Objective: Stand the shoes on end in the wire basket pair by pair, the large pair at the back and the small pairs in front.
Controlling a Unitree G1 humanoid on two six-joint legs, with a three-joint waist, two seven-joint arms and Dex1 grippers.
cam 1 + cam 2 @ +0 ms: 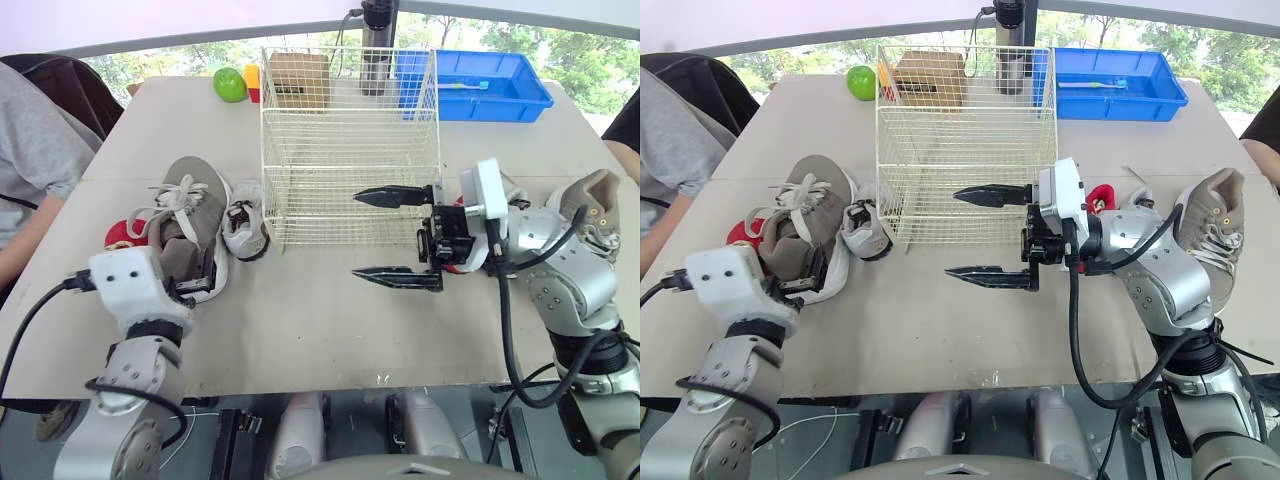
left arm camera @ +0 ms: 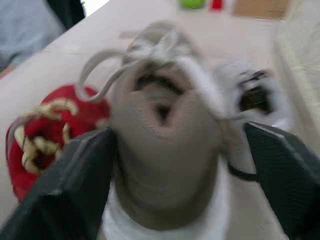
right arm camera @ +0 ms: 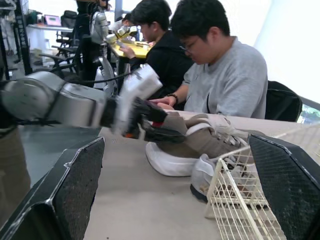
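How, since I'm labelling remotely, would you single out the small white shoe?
Find the central wire basket. By its front left corner lies the small white shoe. Beside it, the grey sneaker is much larger and the little shoe beyond is red.

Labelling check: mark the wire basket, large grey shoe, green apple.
wire basket (image 1: 320,215): left eye view, front wall.
large grey shoe (image 1: 190,225): left eye view, laced upper.
green apple (image 1: 229,85): left eye view, centre.

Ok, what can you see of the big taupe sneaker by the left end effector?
The big taupe sneaker looks suede-like, with loose white laces and a white sole. It lies on the table left of the wire basket, heel toward the robot, the open left end effector straddling that heel. A small red shoe lies at its left, a small white shoe at its right.
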